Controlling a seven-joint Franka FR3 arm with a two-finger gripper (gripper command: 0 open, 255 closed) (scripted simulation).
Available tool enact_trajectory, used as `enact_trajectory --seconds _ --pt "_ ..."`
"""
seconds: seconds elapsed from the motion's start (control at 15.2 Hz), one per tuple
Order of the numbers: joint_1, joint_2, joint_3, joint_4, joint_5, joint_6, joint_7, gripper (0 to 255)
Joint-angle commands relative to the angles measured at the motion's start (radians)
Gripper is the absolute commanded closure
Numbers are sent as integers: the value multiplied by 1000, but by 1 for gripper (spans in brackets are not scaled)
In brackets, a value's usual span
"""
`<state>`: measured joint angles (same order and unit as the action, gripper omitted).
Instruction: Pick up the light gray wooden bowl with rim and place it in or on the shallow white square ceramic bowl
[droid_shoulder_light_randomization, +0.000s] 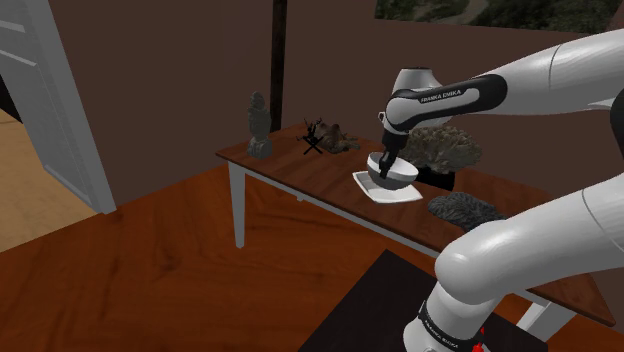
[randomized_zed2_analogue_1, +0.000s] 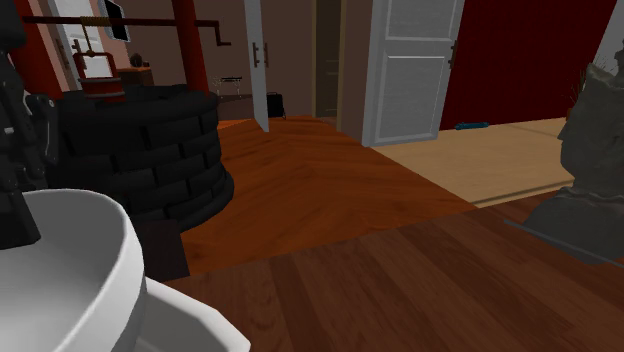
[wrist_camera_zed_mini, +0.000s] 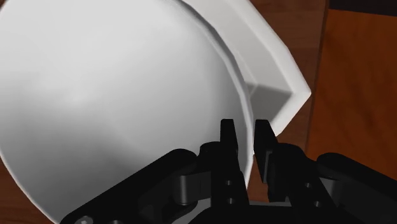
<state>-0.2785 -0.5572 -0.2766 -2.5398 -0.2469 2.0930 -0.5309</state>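
Observation:
The pale round bowl is low inside the shallow white square bowl on the wooden table. Whether the two touch I cannot tell. My gripper comes down from above and is shut on the round bowl's rim at the side nearer the shoulder view's left. In the wrist view the rim passes between the two fingertips, with the round bowl beyond them and a corner of the square bowl beside it. The second exterior view has the round bowl and the square bowl at its lower left.
On the brown table stand a grey statue, a small dark cross-shaped object, a dark potted bush just behind the bowls and a fuzzy grey lump. The table edge runs close in front of the square bowl.

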Motion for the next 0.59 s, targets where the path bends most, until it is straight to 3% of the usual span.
enact_trajectory --seconds 0.0,0.53 --pt "-1 9 -3 -21 -4 32 3 255" --pt "-1 13 -5 -30 -5 45 4 255"
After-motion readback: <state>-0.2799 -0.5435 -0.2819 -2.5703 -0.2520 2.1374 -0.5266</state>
